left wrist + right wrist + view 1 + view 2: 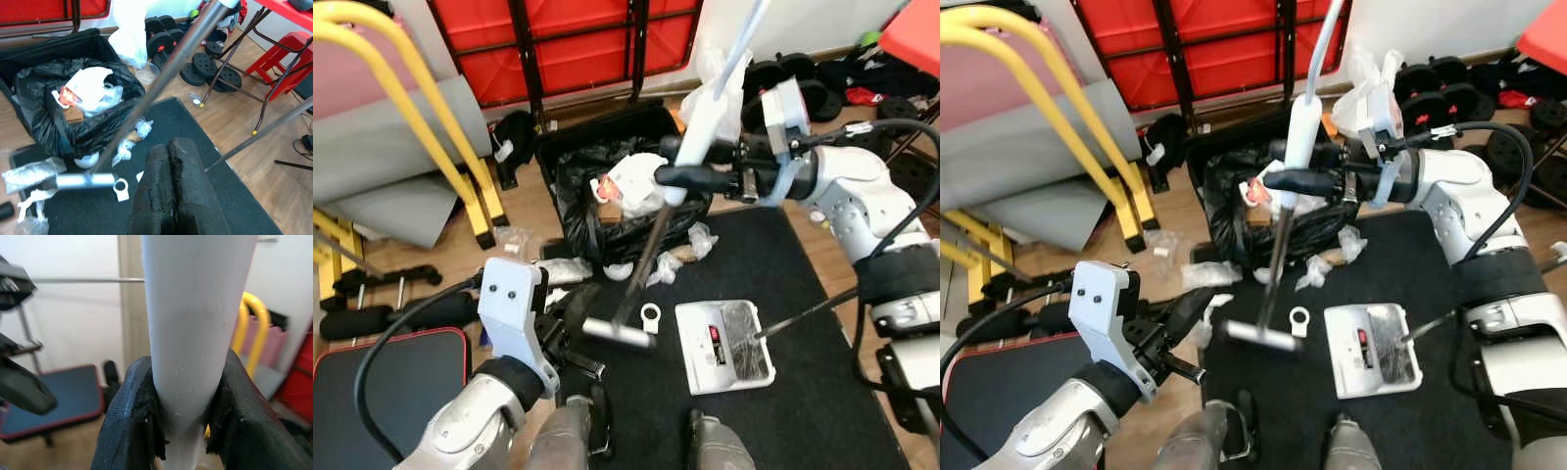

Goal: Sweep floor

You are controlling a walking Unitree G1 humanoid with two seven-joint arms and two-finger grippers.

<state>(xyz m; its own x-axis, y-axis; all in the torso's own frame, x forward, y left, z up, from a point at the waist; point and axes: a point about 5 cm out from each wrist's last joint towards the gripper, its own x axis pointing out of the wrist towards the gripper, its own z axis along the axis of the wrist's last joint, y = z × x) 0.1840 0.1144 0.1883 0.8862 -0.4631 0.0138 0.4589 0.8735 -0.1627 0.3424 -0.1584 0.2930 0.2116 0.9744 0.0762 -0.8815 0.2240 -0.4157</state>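
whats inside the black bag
The black bag is open; on top lie a white plastic piece with a red-orange wrapper and crumpled clear film. Anything lower is hidden under that and the bag's folds.

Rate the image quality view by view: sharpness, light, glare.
Head views: evenly lit and mostly sharp, with glare on the white dustpan. Left wrist view: the shut left gripper is soft up close, the black trash bag sharper. Right wrist view: the broom handle, clamped in the right gripper, looks washed out, and the background is blurred.
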